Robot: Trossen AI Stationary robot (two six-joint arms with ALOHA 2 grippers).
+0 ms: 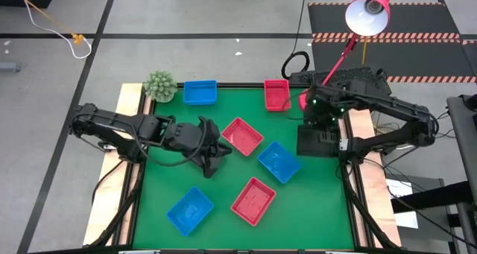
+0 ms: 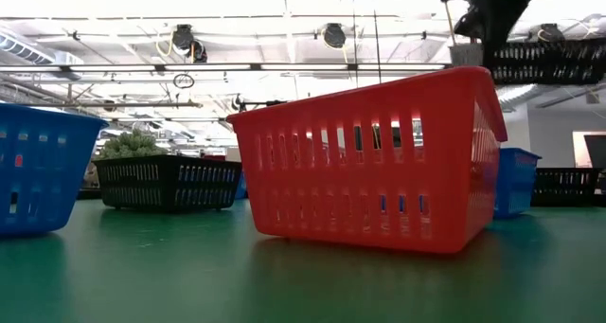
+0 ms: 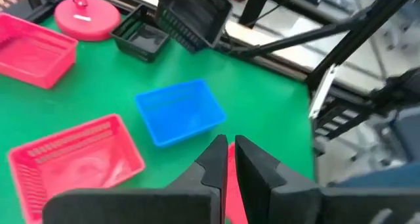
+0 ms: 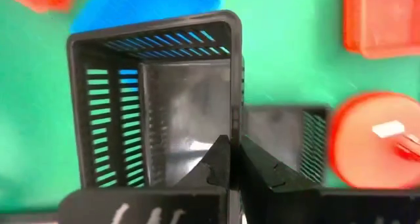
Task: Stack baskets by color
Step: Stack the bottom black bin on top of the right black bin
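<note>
Three black baskets to gather, two of them by the lamp base (image 4: 374, 142). Far from that base, over the green mat's left half: left gripper (image 3: 230, 145), fingers drawn almost together, only a thin slit between, nothing seen in them. Close by that arm, third black basket (image 2: 166, 183), standing on the mat. Nearer the base: right gripper (image 4: 235, 145), pinched on one side wall of a raised black basket (image 4: 157, 86), held clear of the mat, open side up. Just beside the base, lower and resting on the mat: second black basket (image 4: 289, 129). Not yet lined up, by the look of it. Held basket offset away from the base, so likely needs shifting toward the base, then lowering. Long sides seemingly parallel; hard to tell for certain.
</note>
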